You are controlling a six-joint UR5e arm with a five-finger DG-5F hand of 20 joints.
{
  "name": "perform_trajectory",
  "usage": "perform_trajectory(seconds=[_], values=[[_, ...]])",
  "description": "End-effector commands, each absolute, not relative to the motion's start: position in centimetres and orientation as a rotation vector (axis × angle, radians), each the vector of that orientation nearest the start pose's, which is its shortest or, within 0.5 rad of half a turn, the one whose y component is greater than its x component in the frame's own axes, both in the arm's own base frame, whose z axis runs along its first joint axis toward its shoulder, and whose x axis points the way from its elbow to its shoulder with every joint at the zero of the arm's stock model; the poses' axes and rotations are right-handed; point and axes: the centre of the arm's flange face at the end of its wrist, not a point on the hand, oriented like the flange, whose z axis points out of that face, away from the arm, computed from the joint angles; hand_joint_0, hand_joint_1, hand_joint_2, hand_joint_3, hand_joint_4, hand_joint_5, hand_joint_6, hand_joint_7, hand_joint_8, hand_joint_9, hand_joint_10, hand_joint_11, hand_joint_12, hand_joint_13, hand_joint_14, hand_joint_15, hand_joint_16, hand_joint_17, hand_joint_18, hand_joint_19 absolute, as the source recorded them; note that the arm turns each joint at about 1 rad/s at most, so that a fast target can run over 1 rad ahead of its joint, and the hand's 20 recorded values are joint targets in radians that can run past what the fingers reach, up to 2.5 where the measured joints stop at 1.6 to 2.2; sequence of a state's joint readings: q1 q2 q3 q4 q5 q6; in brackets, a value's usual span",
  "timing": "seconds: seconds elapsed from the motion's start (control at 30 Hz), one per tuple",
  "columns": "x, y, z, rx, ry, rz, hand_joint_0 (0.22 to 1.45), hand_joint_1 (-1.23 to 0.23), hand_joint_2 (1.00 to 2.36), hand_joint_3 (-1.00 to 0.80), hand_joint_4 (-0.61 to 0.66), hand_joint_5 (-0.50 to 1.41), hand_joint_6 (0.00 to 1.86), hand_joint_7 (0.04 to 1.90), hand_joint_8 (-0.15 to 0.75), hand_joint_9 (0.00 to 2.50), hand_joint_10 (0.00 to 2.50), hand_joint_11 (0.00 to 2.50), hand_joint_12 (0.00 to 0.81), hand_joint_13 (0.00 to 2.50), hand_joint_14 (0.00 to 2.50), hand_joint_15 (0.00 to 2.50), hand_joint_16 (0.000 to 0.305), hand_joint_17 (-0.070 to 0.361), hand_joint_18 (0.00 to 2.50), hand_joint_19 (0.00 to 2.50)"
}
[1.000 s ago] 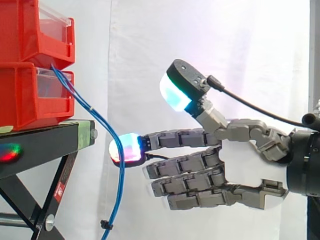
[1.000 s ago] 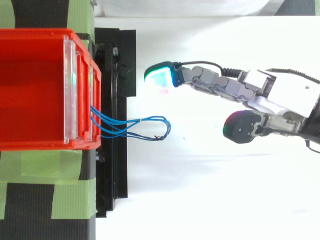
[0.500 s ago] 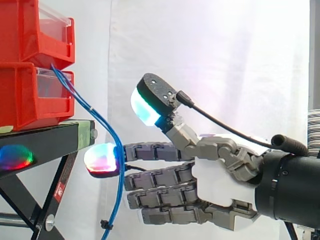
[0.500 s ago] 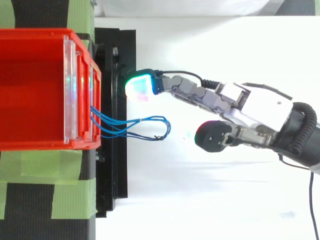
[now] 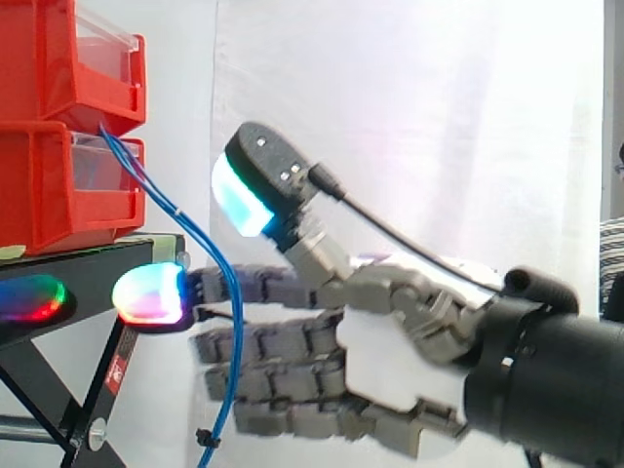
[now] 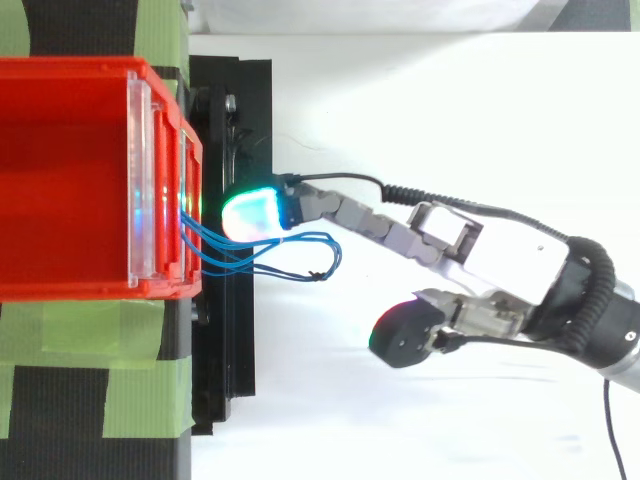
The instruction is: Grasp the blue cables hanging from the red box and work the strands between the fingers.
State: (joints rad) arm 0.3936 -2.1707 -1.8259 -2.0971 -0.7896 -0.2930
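— Since the earlier frames, what had moved?

— Only the robot's grey jointed hand (image 5: 380,341). It had travelled left towards the stacked red plastic bins (image 5: 58,185), and its uppermost fingertip (image 5: 148,292), glowing white, pink and blue, had reached the edge of the black metal stand (image 5: 93,268). The bins and the cables had stayed where they were.

— And where were those cables?

— The thin blue cables (image 5: 222,292) came out at the top of the lower bin's front and hung down past the stand's edge, before the white curtain (image 5: 419,97). From above, they stuck out from the bin (image 6: 70,180) as a narrow loop (image 6: 300,238).

— How was the hand set?

— Wide apart and holding nothing. Its fingers stretched straight towards the stand, and the thumb (image 5: 237,195) stood raised well above them, its pad glowing cyan. From the side the straight fingers crossed the hanging strands. From above, the lit fingertip (image 6: 255,212) lay just beside the loop, while the thumb (image 6: 400,337) sat well apart on the loop's other side. Whether the finger touched a strand, I could not tell.
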Motion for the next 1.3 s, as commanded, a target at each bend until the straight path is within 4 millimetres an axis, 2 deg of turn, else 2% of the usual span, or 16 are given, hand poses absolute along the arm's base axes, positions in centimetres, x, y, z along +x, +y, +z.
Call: perform_trajectory(seconds=[0.0,0.07,0.27,0.93,1.27], values=[[63.3,4.3,10.5,1.221,0.897,0.893,0.58,-0.20,1.00,-1.00,0.01,-0.50,0.00,0.61,0.305,0.00,0.00,0.00,0.436,0.00,0.00,0.09,0.088,0.198,0.00,0.00],[64.0,4.8,11.2,1.225,0.878,0.919,0.59,-0.20,1.00,-1.00,0.02,-0.50,0.00,0.61,0.304,0.00,0.00,0.00,0.433,0.00,0.00,0.09,0.088,0.197,0.00,0.00],[64.1,4.9,11.3,1.215,0.893,0.900,0.60,-0.21,1.00,-1.00,0.02,-0.50,0.00,0.61,0.297,0.00,0.00,0.00,0.424,0.00,0.00,0.10,0.086,0.195,0.00,0.00],[62.9,5.0,10.2,1.237,1.004,0.822,0.61,-0.22,1.00,-1.00,0.03,-0.50,0.00,0.63,0.307,0.00,0.00,0.00,0.414,0.00,0.00,0.15,0.083,0.187,0.00,0.01],[62.9,5.0,10.3,1.281,0.970,0.885,0.62,-0.23,1.00,-1.00,0.04,-0.50,0.00,0.63,0.302,0.00,0.00,0.00,0.410,0.00,0.00,0.17,0.082,0.185,0.00,0.04]])
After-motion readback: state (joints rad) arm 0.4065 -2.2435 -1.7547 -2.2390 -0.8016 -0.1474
